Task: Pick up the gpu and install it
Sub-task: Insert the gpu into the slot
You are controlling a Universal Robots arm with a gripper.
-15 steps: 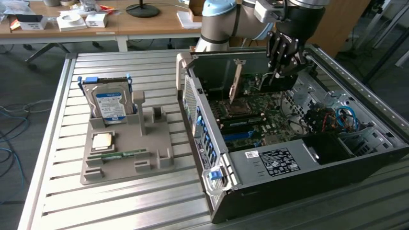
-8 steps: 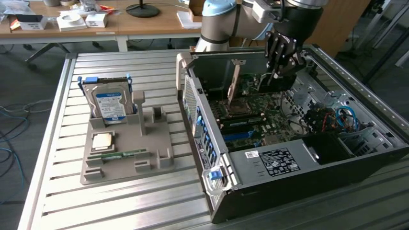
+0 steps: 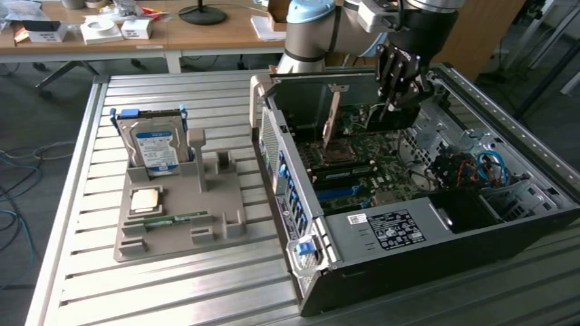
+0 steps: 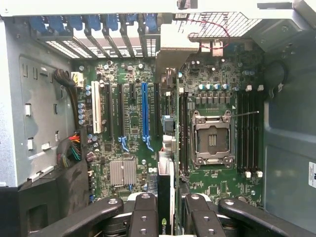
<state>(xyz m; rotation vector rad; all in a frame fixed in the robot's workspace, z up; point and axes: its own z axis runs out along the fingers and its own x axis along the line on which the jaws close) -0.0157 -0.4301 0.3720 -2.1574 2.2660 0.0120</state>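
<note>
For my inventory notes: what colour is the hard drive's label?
The label is blue and white; exterior view.

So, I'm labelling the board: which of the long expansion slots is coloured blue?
The blue slot, standing between black slots; the white slot sits nearest the cable bundle.

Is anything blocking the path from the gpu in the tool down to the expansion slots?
Nothing visible. The thin dark gpu card, gripped edge-on in the tool, hangs over the green motherboard; the long blue slot and the black slots beside it are bare. The coloured wire bundle lies off by the case wall.
</note>
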